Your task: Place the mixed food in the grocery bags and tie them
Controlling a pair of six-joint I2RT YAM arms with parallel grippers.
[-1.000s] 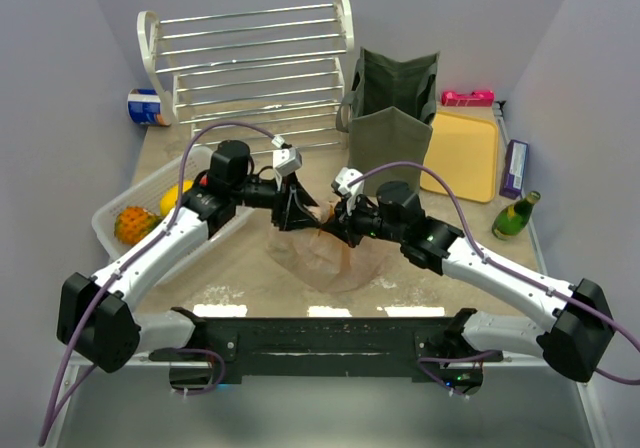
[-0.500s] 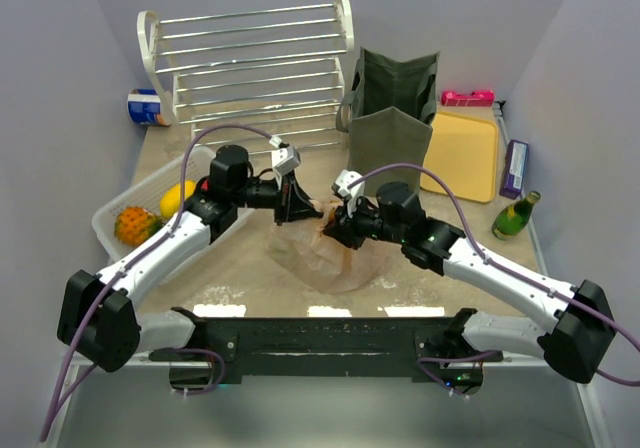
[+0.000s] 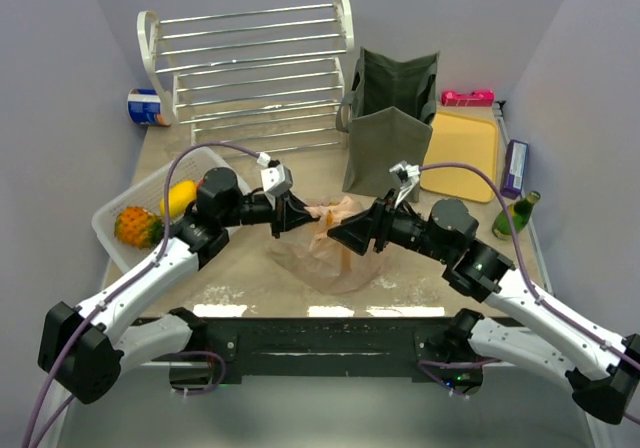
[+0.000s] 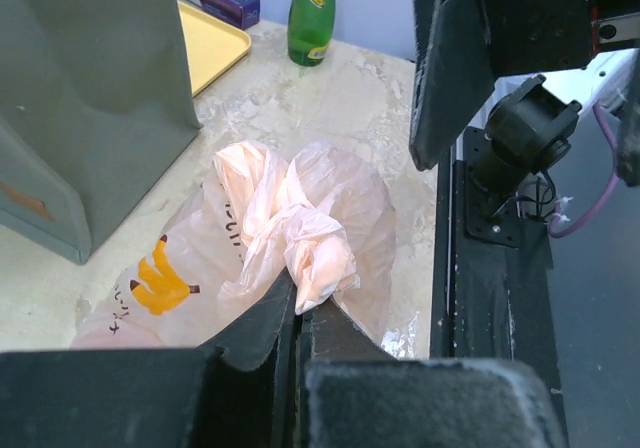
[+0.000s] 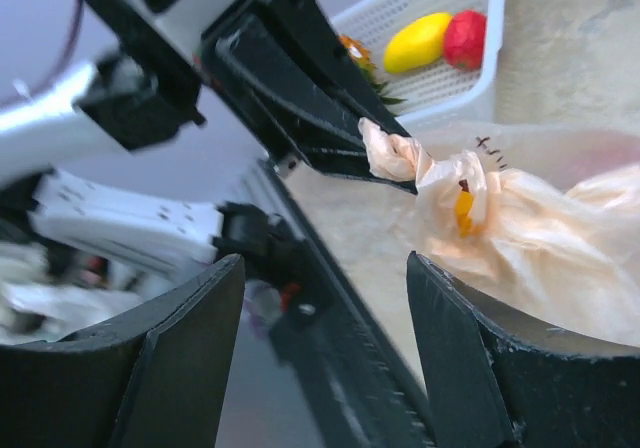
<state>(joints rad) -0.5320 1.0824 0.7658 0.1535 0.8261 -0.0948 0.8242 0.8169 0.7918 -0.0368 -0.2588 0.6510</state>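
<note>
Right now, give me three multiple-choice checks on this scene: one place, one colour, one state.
1. Where does the green bottle stand? A) left edge B) right edge, beside the purple box C) centre
2. Print colour on the peach bag? A) orange B) blue C) green
3. The right gripper is: A) shut on the bag B) not in view C) open, off the bag

1B: the top view shows it by the box. 2A: the left wrist view shows orange bananas. 3C: its fingers are spread; only the left gripper pinches the bag's twisted end.
</note>
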